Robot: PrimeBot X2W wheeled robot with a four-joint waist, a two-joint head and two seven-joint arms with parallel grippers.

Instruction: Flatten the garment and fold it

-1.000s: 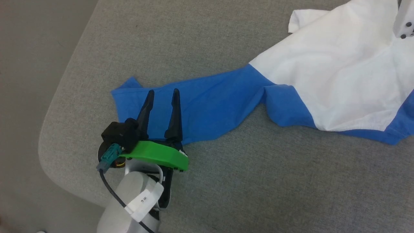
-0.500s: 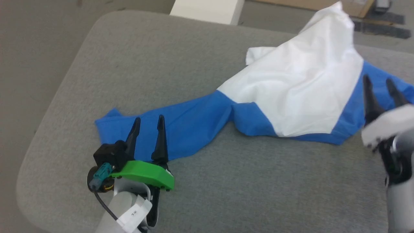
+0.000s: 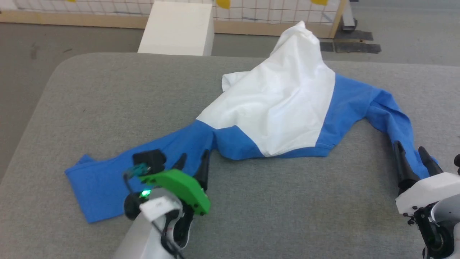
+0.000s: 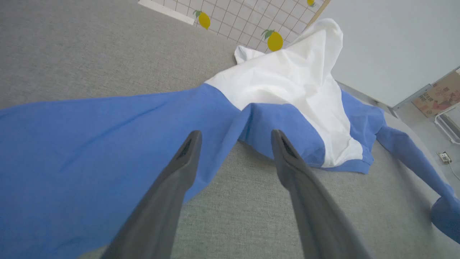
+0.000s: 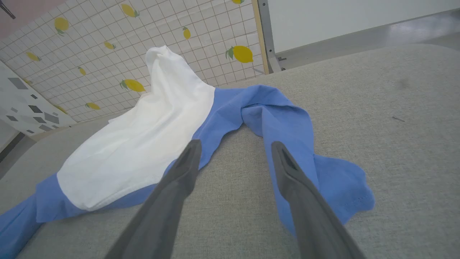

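Observation:
The garment [image 3: 276, 104], white with royal-blue sleeves, lies bunched across the grey table [image 3: 107, 90], its white body rising in a peak at the back. One blue sleeve [image 3: 107, 176] stretches toward the near left, the other sleeve [image 3: 391, 115] curls toward the near right. My left gripper [image 3: 194, 160] hovers open over the inner end of the left sleeve, fingers apart and holding nothing [image 4: 233, 135]. At the near right, my right gripper [image 3: 408, 149] stands open beside the right sleeve's cuff, which its wrist view shows under and beside one finger [image 5: 233, 144].
A white box [image 3: 176, 28] stands on the floor beyond the table's far edge. A lemon-patterned tiled panel [image 5: 90, 46] with a wooden frame runs behind it. The table's rounded left corner [image 3: 61, 68] drops to the grey floor.
The head camera has tilted up, bringing the far edge and the floor beyond into view. The right gripper has moved across to the right sleeve's cuff. The left gripper has moved along its sleeve toward the body.

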